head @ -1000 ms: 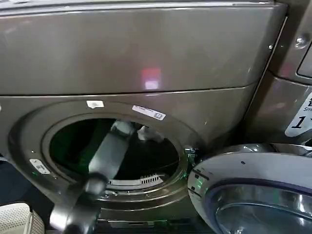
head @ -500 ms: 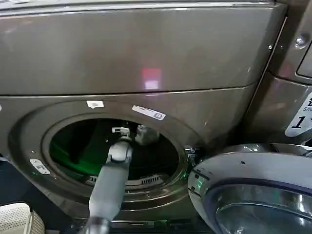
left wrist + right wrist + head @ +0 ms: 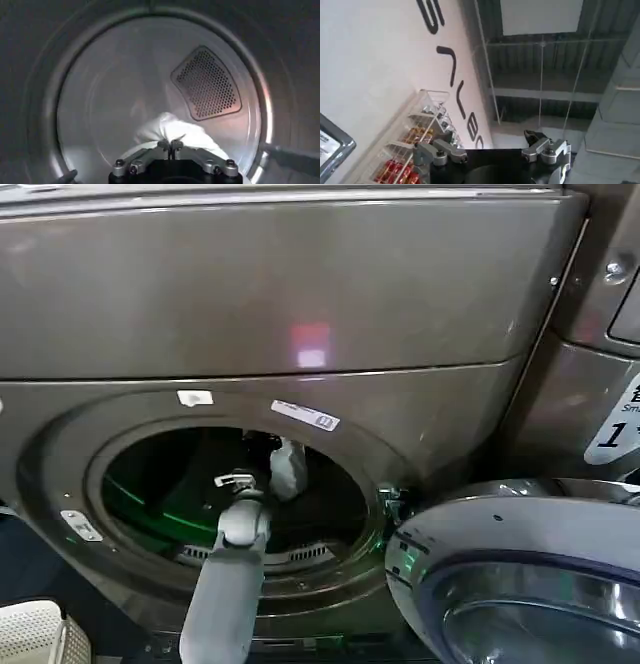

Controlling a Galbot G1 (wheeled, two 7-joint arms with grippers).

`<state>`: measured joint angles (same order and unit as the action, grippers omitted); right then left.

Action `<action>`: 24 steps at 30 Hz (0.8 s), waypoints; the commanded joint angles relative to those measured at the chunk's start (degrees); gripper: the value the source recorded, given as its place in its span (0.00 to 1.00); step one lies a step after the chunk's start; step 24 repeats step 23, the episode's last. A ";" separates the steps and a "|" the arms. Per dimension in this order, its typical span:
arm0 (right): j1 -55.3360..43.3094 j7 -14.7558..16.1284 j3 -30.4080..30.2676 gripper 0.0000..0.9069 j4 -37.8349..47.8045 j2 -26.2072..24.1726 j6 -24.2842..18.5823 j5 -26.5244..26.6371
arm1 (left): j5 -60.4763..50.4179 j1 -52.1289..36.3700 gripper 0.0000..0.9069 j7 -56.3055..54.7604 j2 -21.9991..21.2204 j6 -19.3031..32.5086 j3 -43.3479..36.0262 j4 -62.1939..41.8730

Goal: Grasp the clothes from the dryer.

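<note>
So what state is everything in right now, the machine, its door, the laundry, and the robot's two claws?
dryer: porthole open, left arm reaching inside.
door: swung open to the right.
clothes: pale piece pinched and hanging in the drum.
left gripper: jaws shut on the clothes.
right gripper: jaws open, empty, pointing up away from the dryer.

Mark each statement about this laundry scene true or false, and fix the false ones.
1. The bronze-grey dryer's silver-rimmed glass door is swung open. True.
2. The left gripper is inside the drum, shut on a pale white garment. True.
3. The perforated vent panel on the drum's back wall is round. False: it is a rounded wedge shape.
4. The right gripper is reaching into the dryer. False: it points up towards a wall and ceiling, fingers apart.
5. The drum is full of clothes. False: just one pale garment shows.
</note>
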<state>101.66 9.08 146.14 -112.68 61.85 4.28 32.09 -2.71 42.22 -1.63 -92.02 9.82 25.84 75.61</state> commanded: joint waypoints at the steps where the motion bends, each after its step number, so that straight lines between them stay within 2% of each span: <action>1: -0.03 -0.02 0.19 1.00 -0.17 0.16 -0.49 0.58 | -0.35 1.02 0.00 -0.62 -0.12 0.99 0.41 1.63; 24: -0.45 0.41 0.86 1.00 -0.09 -0.10 0.36 0.75 | -1.13 1.15 0.00 0.63 0.08 0.35 0.42 2.06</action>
